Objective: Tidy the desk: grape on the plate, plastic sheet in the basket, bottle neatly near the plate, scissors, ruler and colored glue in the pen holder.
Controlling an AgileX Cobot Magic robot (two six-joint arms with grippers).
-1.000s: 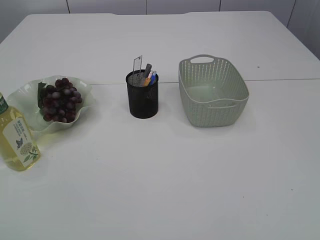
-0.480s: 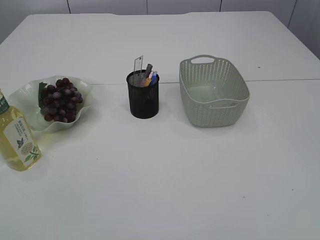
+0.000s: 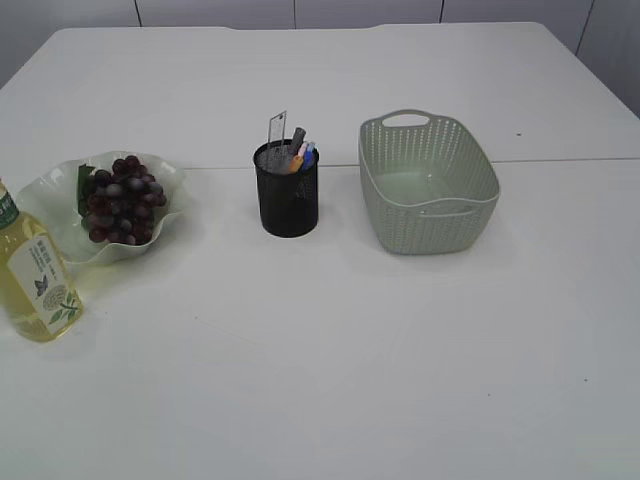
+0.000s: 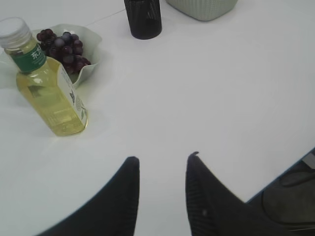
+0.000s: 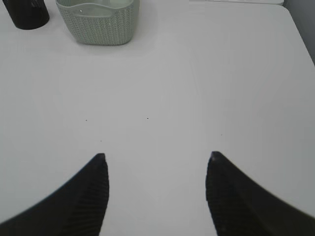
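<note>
On the white bench [image 3: 330, 380], hardly anything differs from a moment back: the pen holder [image 3: 287, 190] still sits in the same place near the middle, and I judge the tidying as good as finished.

The green basket [image 3: 428, 185] stands just right of the middle, toward the far edge; a clear sheet seems to lie flat on its floor, though I cannot be sure. The wavy plate [image 3: 62, 215] is at the left edge, with the dark grape [image 3: 120, 200] bunch heaped on it. The bottle [image 3: 32, 275] of yellow drink stands upright just beside the plate's near rim, cap on, label facing out. In the black mesh holder I see the ruler [image 3: 276, 130] upright, a grey handle and coloured glue tips poking out.

My left pincer [image 4: 161, 164] hangs over bare bench near the front-left corner, moderately spread, pinching nothing. My right pincer [image 5: 155, 160] hangs wider apart, also empty.
</note>
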